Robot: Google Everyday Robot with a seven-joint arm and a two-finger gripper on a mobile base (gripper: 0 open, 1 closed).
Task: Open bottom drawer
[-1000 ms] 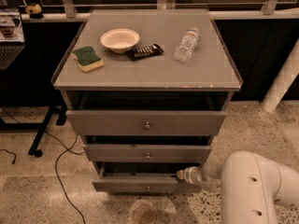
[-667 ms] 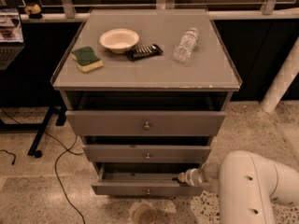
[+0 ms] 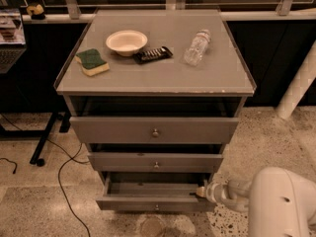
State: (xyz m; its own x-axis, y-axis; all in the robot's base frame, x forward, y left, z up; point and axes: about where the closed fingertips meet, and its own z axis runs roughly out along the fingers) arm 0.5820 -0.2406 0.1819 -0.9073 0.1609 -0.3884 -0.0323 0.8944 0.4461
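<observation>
Camera view: bottom drawer (image 3: 133,203) stood partly pulled out, lowest in cabinet (image 3: 163,78), front running left-right. Gripper (image 3: 201,193) sat at front's right end, knob (image 3: 157,207) away to left; grip state could not be told.

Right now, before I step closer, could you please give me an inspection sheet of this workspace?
Surface: grey cabinet top, flat.
Job's things: bottom drawer pulled partly out, grey inside showing; middle drawer and top drawer also ajar.
Clutter: bowl, sponge, dark packet and a bottle on its side, all on the cabinet top.
Hand: the hand is at the bottom drawer's right front corner.
Cables: black cable trailing over the floor, left of the cabinet.
Surroundings: white post at right.
</observation>
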